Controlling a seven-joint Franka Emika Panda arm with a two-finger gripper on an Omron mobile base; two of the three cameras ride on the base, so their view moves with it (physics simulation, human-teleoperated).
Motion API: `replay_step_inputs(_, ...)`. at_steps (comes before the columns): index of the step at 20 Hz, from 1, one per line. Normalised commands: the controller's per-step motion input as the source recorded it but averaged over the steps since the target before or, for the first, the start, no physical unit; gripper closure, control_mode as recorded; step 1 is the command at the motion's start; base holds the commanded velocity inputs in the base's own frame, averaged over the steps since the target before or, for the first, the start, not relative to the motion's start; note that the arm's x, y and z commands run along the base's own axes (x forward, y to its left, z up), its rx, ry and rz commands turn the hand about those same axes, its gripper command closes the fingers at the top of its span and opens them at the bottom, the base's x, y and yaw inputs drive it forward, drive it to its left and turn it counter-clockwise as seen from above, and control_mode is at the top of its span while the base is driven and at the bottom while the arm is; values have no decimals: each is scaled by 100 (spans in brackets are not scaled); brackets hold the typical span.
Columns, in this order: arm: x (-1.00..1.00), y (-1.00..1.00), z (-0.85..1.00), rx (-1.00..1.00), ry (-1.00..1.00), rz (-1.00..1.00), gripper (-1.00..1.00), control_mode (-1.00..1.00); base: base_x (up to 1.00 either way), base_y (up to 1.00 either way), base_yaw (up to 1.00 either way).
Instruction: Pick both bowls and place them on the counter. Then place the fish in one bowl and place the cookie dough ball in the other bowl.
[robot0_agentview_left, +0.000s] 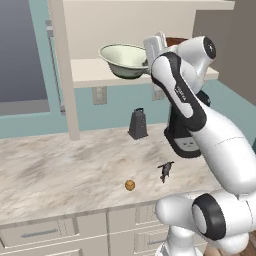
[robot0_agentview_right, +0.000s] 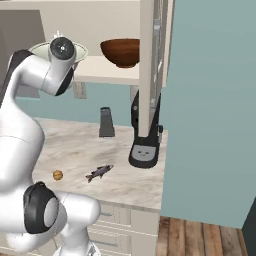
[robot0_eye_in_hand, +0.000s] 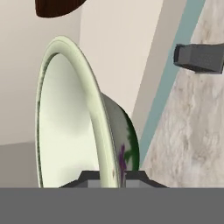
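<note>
Even, bright, diffuse rendered light fills all three views, with no single source apparent. Soft shadows lie under the shelf (robot0_agentview_left: 100, 75) and beneath the fish (robot0_agentview_left: 165, 170) on the desk (robot0_agentview_left: 60, 170) below the pincer (robot0_eye_in_hand: 111, 175). Gloss highlights ride the arm's white shells and the cream bowl (robot0_eye_in_hand: 74, 118) in the pincer. Edges are slightly soft and pixelated; no lens distortion shows.

walls: teal (robot0_agentview_right: 210, 100) | floor: wood planks (robot0_agentview_right: 200, 235) | drawers: pale grey (robot0_agentview_left: 40, 232)

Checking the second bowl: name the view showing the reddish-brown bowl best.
Right base view: the reddish-brown bowl sits on the shelf, its right side behind the cabinet post. Left base view shows a sliver behind the arm; hand view shows its cropped underside.
</note>
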Motion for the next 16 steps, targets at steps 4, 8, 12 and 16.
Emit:
replay_step_inputs(4,-79,-15,0,3,0,0,100,-100,0,0,0)
replay_step_inputs(8,-79,-14,0,0,0,0,100,-100,0,0,0)
replay_step_inputs(12,-83,-8,-5,0,0,0,100,-100,0,0,0)
replay_step_inputs(16,-60,0,-26,-2,11,-1,100,-100,0,0,0)
